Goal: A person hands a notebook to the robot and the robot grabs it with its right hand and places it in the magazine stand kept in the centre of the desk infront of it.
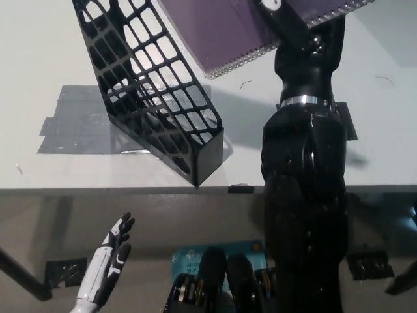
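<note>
At top centre you find the purple spiral-bound notebook [228, 29], gripped by the black right hand [296, 32] and held above the desk, just right of the black lattice plastic magazine stand [153, 91]. Its wire-bound edge runs diagonally, lower-left to upper-right, roughly perpendicular to the stand's slanted wall. Your right forearm rises nearly vertically. White left hand [111, 257]: resting lower left, fingers spread, empty.
</note>
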You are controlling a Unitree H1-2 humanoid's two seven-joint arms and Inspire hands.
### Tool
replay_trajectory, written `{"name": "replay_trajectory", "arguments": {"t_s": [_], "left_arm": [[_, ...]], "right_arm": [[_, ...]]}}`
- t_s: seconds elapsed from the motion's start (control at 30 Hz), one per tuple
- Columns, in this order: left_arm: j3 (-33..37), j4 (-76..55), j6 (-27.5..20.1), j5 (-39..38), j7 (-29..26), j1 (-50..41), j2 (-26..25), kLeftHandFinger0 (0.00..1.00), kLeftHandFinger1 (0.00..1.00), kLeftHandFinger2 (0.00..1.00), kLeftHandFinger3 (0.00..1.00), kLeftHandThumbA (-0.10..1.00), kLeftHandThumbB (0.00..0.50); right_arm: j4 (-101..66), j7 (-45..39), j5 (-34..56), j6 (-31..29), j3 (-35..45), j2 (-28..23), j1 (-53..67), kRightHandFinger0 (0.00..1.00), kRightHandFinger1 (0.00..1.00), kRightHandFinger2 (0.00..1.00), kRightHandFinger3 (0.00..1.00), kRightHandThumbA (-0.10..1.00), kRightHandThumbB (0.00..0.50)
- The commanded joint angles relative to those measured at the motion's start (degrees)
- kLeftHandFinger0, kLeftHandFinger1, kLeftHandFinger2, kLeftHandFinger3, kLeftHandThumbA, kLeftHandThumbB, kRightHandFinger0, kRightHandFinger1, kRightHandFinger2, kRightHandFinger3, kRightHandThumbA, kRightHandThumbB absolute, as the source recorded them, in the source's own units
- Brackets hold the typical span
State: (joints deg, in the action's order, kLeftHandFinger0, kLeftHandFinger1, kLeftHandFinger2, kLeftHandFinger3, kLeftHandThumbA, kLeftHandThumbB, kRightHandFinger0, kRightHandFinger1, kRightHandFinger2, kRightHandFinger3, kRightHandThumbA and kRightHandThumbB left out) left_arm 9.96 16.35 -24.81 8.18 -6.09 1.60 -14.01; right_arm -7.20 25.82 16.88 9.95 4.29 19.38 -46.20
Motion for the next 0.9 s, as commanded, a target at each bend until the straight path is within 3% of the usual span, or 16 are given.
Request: {"name": "replay_trajectory", "arguments": {"t_s": [0.0, 0.1, 0.37, 0.87], "left_arm": [[0.2, -1.1, -2.1, 0.3, -0.7, 0.5, -0.9, 0.99, 1.0, 1.0, 1.0, 1.0, 0.5], [0.2, -1.0, -2.1, 0.0, -0.5, 0.9, -1.0, 0.99, 1.0, 1.0, 1.0, 1.0, 0.5], [0.4, -1.0, -2.1, 0.2, -0.7, 1.3, -1.1, 0.98, 1.0, 1.0, 1.0, 1.0, 0.5], [0.5, -1.2, -2.1, 0.2, -0.8, 1.6, -1.2, 0.97, 1.0, 1.0, 1.0, 1.0, 0.5]], "right_arm": [[-1.9, 0.1, 2.2, -5.3, -2.3, 2.4, -3.3, 0.0, 0.0, 0.0, 0.0, 0.98, 0.038], [-0.9, 0.8, -0.1, -4.6, -2.5, 2.4, -3.6, 0.0, 0.0, 0.0, 0.0, 1.0, 0.005], [4.2, 2.2, -0.2, -6.7, -3.5, 2.4, -3.8, 0.0, 0.0, 0.0, 0.0, 1.0, 0.034], [10.1, 2.1, 0.0, -11.3, -5.3, 2.4, -3.4, 0.0, 0.0, 0.0, 0.0, 1.0, 0.016]]}}
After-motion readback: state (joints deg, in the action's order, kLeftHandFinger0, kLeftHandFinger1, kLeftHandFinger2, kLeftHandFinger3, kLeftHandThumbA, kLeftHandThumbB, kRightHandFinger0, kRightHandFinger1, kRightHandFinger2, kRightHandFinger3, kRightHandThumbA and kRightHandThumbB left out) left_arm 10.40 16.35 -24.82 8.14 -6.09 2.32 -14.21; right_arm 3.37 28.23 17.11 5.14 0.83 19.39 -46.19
